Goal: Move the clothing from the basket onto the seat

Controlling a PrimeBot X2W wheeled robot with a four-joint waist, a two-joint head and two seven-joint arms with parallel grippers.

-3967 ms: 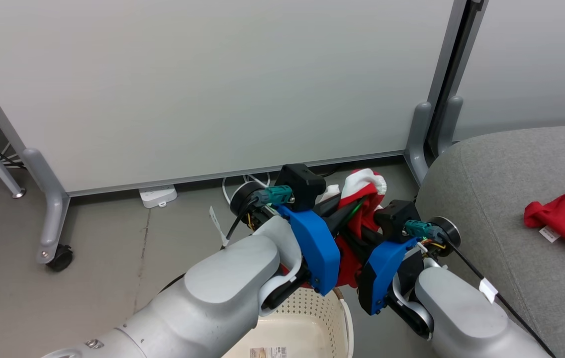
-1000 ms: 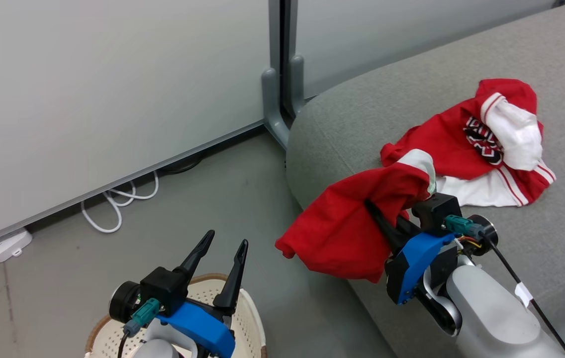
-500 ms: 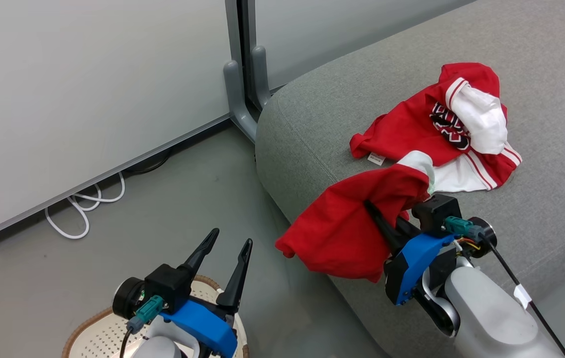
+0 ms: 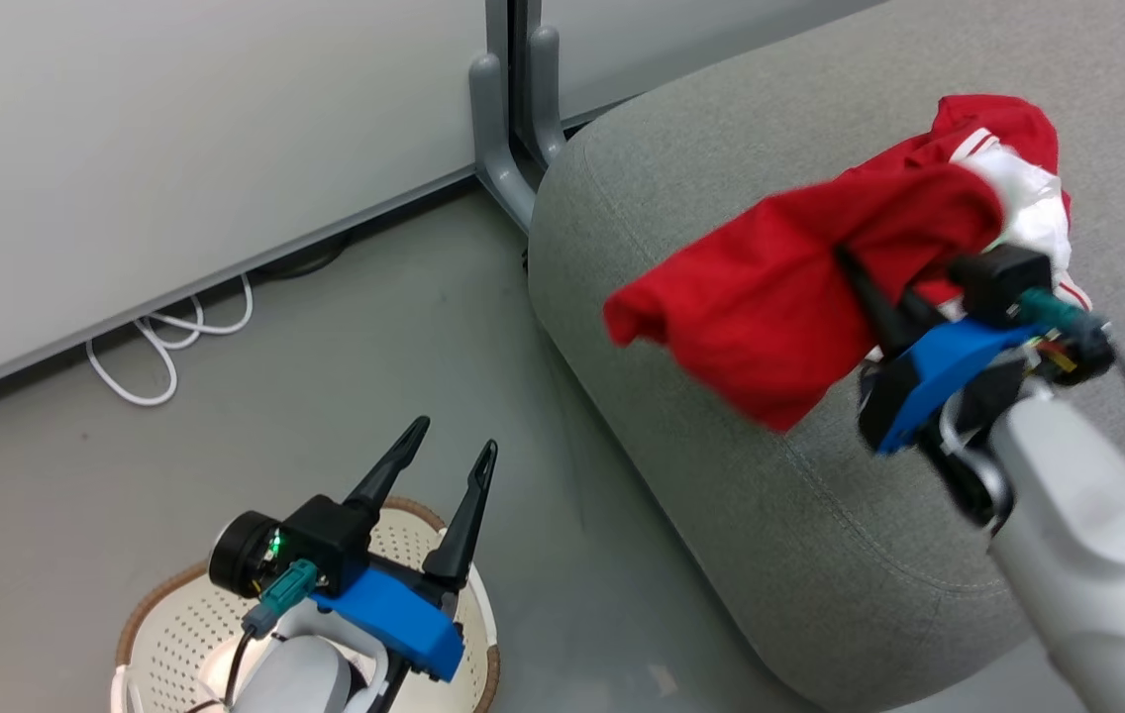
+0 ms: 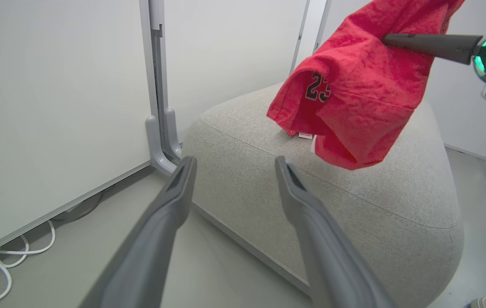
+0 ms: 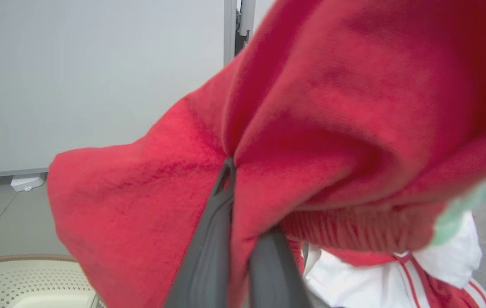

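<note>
Grey seat cushion (image 4: 721, 475) lies directly beneath the red jersey (image 4: 770, 317), which the right hand (image 4: 855, 272) pinches, its loose end dangling over the cushion's near edge. Left hand (image 4: 454, 434), spread and empty, hovers above the basket (image 4: 142, 606), farther off.

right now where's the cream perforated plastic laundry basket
Head view, lower left: the basket sits on the floor beneath the left gripper, apart from the grey fabric seat.
</note>
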